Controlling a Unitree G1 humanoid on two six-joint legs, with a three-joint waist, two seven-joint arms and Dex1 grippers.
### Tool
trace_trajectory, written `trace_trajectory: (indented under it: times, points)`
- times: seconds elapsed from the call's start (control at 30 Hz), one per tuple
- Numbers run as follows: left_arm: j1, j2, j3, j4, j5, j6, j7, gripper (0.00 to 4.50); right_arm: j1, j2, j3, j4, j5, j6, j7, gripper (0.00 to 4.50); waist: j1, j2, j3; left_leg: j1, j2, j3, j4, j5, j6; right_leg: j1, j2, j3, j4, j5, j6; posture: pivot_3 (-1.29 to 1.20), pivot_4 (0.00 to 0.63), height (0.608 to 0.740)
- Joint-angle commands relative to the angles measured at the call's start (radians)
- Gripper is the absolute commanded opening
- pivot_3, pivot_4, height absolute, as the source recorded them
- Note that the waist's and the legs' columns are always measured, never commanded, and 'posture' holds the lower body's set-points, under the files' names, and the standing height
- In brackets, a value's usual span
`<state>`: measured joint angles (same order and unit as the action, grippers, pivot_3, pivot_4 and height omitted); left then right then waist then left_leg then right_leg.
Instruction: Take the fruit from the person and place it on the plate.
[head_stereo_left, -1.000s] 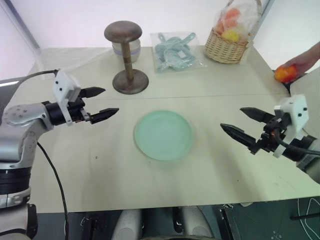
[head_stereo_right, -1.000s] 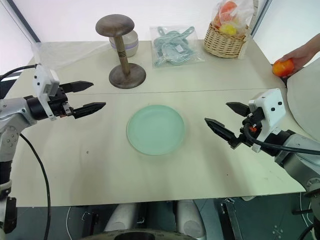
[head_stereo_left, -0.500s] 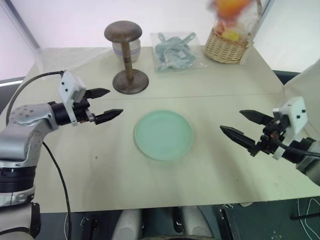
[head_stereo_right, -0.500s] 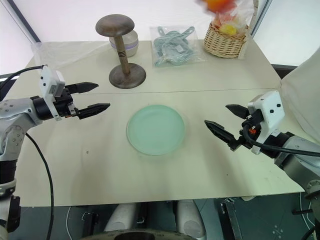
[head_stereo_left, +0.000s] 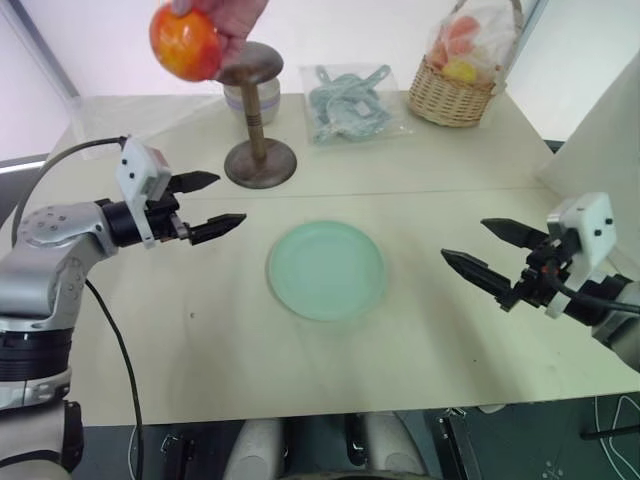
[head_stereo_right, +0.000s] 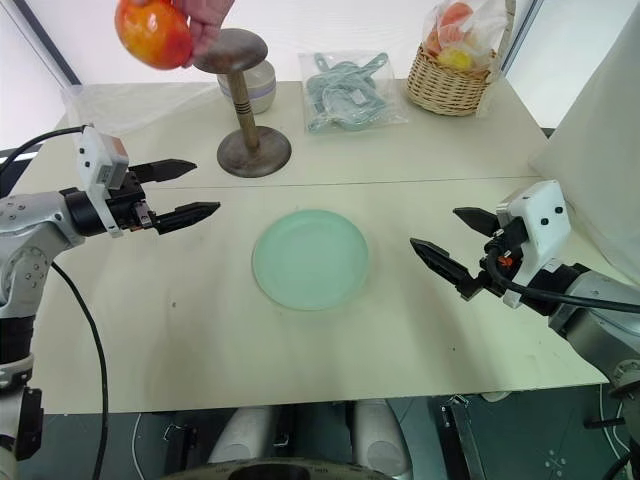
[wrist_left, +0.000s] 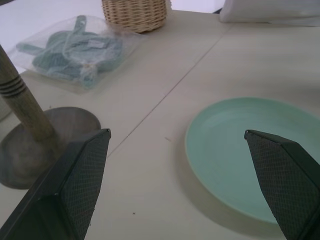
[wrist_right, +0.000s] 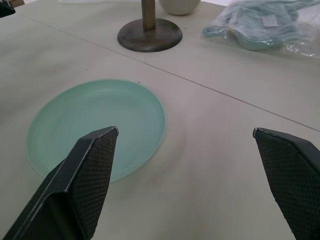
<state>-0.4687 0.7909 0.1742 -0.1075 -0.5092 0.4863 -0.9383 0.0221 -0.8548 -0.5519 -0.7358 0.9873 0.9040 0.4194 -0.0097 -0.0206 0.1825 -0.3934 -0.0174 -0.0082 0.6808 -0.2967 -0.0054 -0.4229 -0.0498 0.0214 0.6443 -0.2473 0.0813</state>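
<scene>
Above the far left part of the table (head_stereo_left: 420, 370), a person's hand (head_stereo_left: 228, 17) holds the fruit (head_stereo_left: 185, 41) up in the air, fingers wrapped over its top and back. The fruit is glossy red-orange with a yellowish patch, and it hangs well above and to the left of the plate (head_stereo_left: 326, 270), clear of both grippers.

The plate (pale mint green, nothing on it) lies flat near the middle of the table. To its left, the left gripper (head_stereo_left: 208, 205) hovers above the table, pointing toward the plate with its two black fingers spread wide and nothing between them. To the plate's right, the right gripper (head_stereo_left: 484, 250) points back at the plate, its fingers also parted and holding nothing.

Behind the plate stands a brown wooden stand (head_stereo_left: 254, 108) with a round base, and a pale jar (head_stereo_left: 240, 98) sits just behind it. Also behind the plate, a little to the right, lies a clear bag of blue-green items (head_stereo_left: 347, 101). Farther right of that bag sits a wicker basket (head_stereo_left: 455, 95) with wrapped orange and yellow fruits (head_stereo_left: 460, 45).
</scene>
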Motion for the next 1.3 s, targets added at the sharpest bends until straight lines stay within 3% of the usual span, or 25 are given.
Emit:
trace_trajectory:
  times: [0.03, 0.27, 0.5, 0.87, 1.3]
  points:
    - [-0.023, -0.026, 0.055, -0.024, 0.043, -0.061, 0.106, 4.50, -0.015, -0.003, -0.004, -0.017, 0.008, -0.028, 0.001, 4.43, 0.000, 0.000, 0.000, 0.000, 0.000, 0.000, 0.000, 0.000, 0.000, 0.000, 0.000, 0.000, 0.000, 0.000, 0.000, 0.00, 0.150, 0.740]
    - [0.017, -0.126, 0.115, -0.075, 0.177, -0.151, 0.392, 4.50, -0.043, -0.009, 0.039, 0.013, -0.007, -0.044, 0.021, 4.43, -0.001, 0.000, 0.000, 0.000, 0.000, 0.000, 0.000, 0.000, 0.000, 0.000, 0.000, 0.000, 0.000, 0.001, 0.001, 0.00, 0.150, 0.740]
    - [0.002, -0.188, 0.122, -0.091, 0.254, -0.238, 0.535, 4.50, -0.111, -0.019, 0.105, 0.062, -0.044, -0.061, 0.058, 4.43, 0.006, 0.000, 0.000, 0.000, 0.000, 0.000, 0.000, 0.000, 0.000, 0.000, 0.000, 0.000, 0.000, 0.001, 0.001, 0.00, 0.150, 0.740]
    - [-0.175, -0.225, 0.069, 0.077, 0.234, -0.254, 0.503, 4.50, -0.134, -0.012, 0.117, 0.064, -0.075, -0.067, 0.070, 4.43, 0.022, 0.000, 0.000, 0.000, -0.001, 0.000, 0.000, 0.000, 0.000, 0.000, 0.001, 0.000, 0.000, 0.001, 0.001, 0.00, 0.150, 0.740]
    - [-0.373, -0.272, 0.023, 0.375, 0.275, -0.426, 0.466, 4.50, -0.100, 0.008, 0.097, 0.018, -0.065, -0.065, 0.027, 4.43, 0.022, -0.001, 0.000, 0.000, -0.001, 0.000, 0.000, 0.000, 0.000, 0.000, 0.001, -0.001, 0.001, 0.001, 0.001, 0.00, 0.150, 0.740]
